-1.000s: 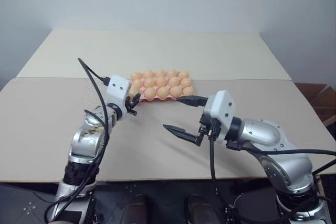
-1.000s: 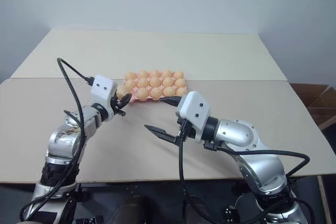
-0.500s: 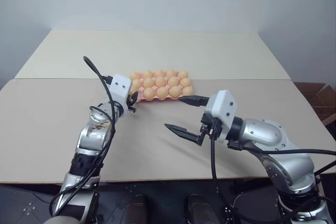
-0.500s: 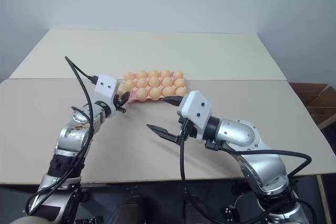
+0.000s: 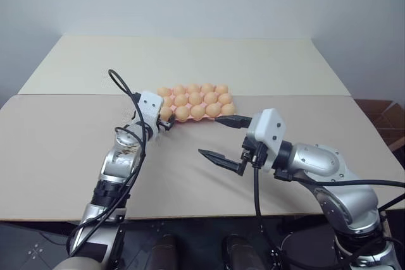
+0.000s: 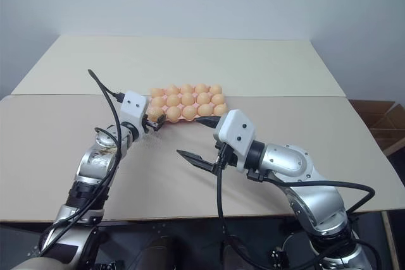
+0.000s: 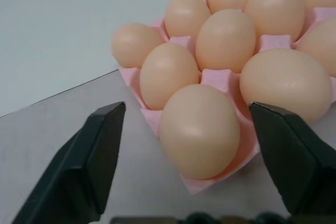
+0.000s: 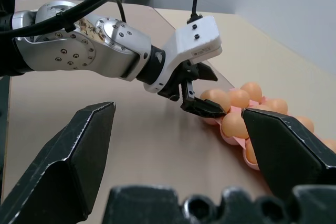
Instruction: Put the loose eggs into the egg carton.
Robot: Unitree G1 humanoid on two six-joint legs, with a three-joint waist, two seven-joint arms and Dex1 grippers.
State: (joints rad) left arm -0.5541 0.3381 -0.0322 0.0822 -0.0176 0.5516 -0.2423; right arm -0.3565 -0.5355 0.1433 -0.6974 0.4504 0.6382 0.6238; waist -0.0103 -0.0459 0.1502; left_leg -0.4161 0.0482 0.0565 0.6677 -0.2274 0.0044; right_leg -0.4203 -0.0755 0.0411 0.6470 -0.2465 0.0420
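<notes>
On a bare beige tabletop [image 5: 76, 150] by a pale wall, the egg carton [image 7: 220, 77] (pink, full) sits between the left gripper's [image 7: 189, 156] wide jaws; the right gripper's [image 5: 218, 138] jaws gape nearby.

Eggs [image 7: 199, 129] smooth, matt; egg carton [image 7: 223, 80] smooth moulded plastic; table [image 5: 63, 143] matt.

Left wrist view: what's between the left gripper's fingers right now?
The near corner egg, seated in its cup of the egg carton. The open fingers stand clear of it on both sides in the left wrist view.
</notes>
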